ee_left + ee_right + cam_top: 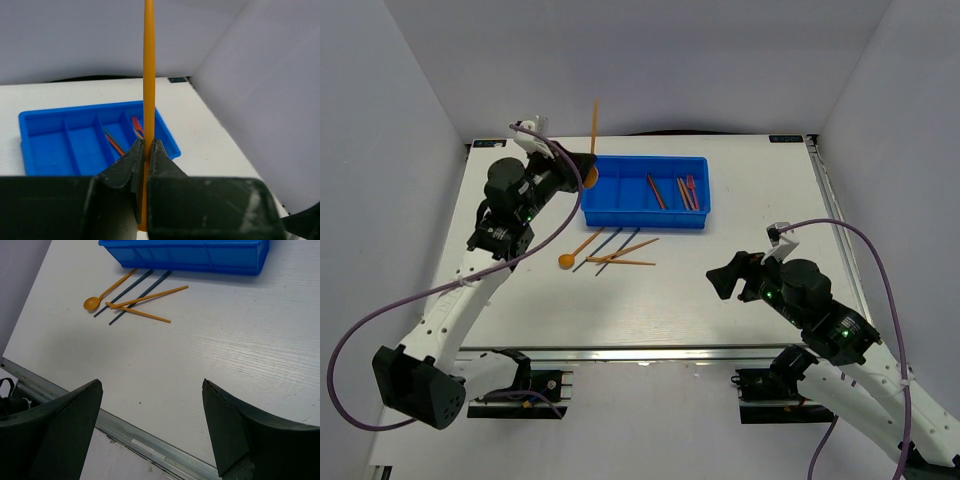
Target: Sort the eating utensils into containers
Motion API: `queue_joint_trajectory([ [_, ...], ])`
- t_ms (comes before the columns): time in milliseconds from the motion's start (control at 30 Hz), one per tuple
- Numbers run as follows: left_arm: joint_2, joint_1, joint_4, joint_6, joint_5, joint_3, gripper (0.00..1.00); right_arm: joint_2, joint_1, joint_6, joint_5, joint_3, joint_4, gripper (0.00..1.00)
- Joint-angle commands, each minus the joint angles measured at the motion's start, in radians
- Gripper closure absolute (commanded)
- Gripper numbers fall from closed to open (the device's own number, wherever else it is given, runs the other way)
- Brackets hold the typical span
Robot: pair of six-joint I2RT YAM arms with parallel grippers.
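Note:
My left gripper (582, 166) is shut on an orange spoon (594, 125) and holds it upright, handle up, over the left end of the bright blue tray (645, 222). In the left wrist view the spoon's handle (148, 75) rises from between my shut fingers (131, 162), with the tray (30, 120) beyond. Its right compartments hold red and orange utensils (686, 192). On the table in front of the tray lie another orange spoon (577, 251), dark blue sticks (611, 244) and orange sticks (626, 257). My right gripper (725, 277) hovers open and holds nothing.
The right wrist view shows the loose spoon (107, 290), the blue sticks (137, 292) and the orange sticks (150, 296) far ahead, and the table's metal front edge (145, 440) just below my fingers. Grey walls enclose the table.

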Motion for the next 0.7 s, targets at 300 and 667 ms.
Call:
queue_joint_trajectory([
  [300,0.220,-0.032,0.226,-0.109,0.020,0.008,1.00,-0.021,0.000,0.020,0.032,0.026,-0.006,0.15],
  [667,0.547,-0.104,0.409,-0.122,-0.300,0.068,1.00,-0.022,-0.001,-0.006,0.061,0.032,-0.053,0.15],
])
